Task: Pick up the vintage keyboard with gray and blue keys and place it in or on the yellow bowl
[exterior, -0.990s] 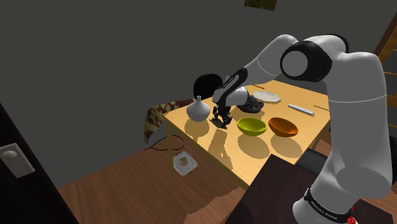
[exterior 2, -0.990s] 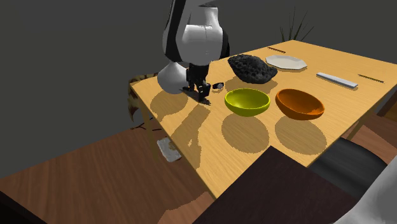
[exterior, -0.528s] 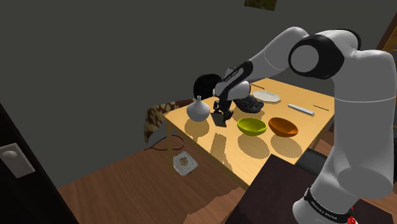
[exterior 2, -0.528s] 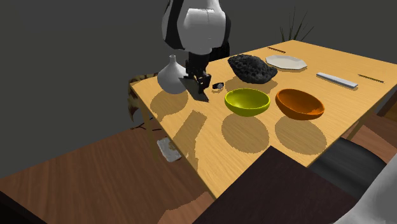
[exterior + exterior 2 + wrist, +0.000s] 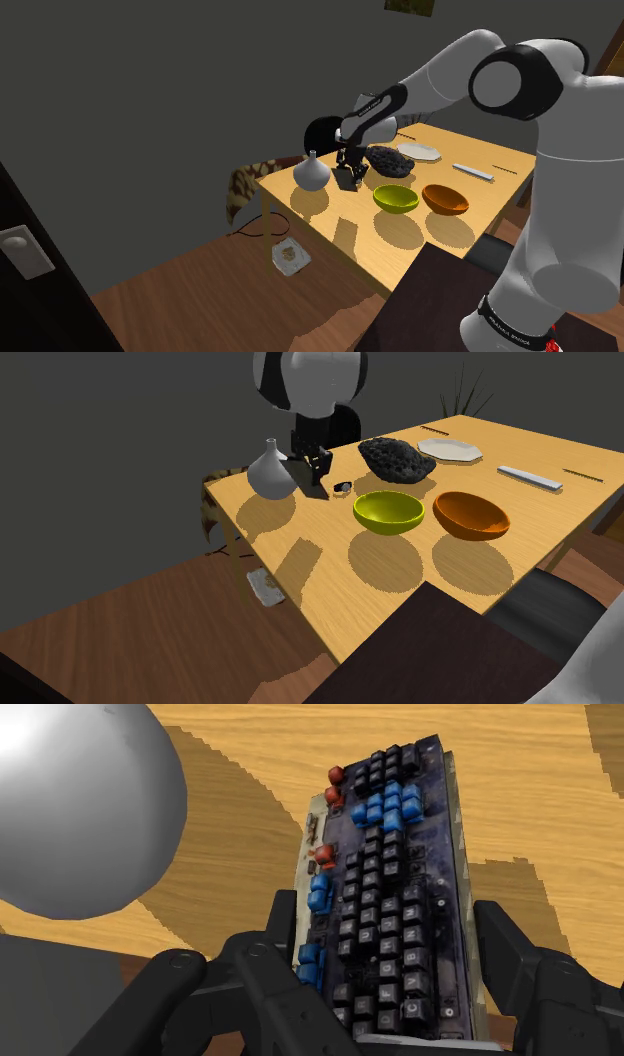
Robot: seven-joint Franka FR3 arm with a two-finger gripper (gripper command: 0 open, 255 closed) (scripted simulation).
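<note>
My gripper (image 5: 392,949) is shut on the vintage keyboard (image 5: 398,884), a dark board with black, blue and a few red keys, clasped across its width. In the shoulder view the gripper (image 5: 350,176) holds the keyboard (image 5: 346,180) in the air above the table, between the grey vase and the black rock. The second exterior view shows the gripper (image 5: 312,464) with the keyboard (image 5: 317,480) hanging below it. The yellow bowl (image 5: 396,198) (image 5: 389,512) stands on the table a short way off, toward the stand, with nothing in it.
A grey vase (image 5: 311,172) (image 5: 270,474) (image 5: 70,804) stands close beside the gripper. Near the yellow bowl are an orange bowl (image 5: 470,515) and a black rock (image 5: 397,459). Farther back lie a white plate (image 5: 450,449) and a grey bar (image 5: 530,476). The wooden table (image 5: 330,592) has its edge nearby.
The gripper has risen from the table surface with the keyboard in it. Its shadow on the table has slid toward the near edge.
</note>
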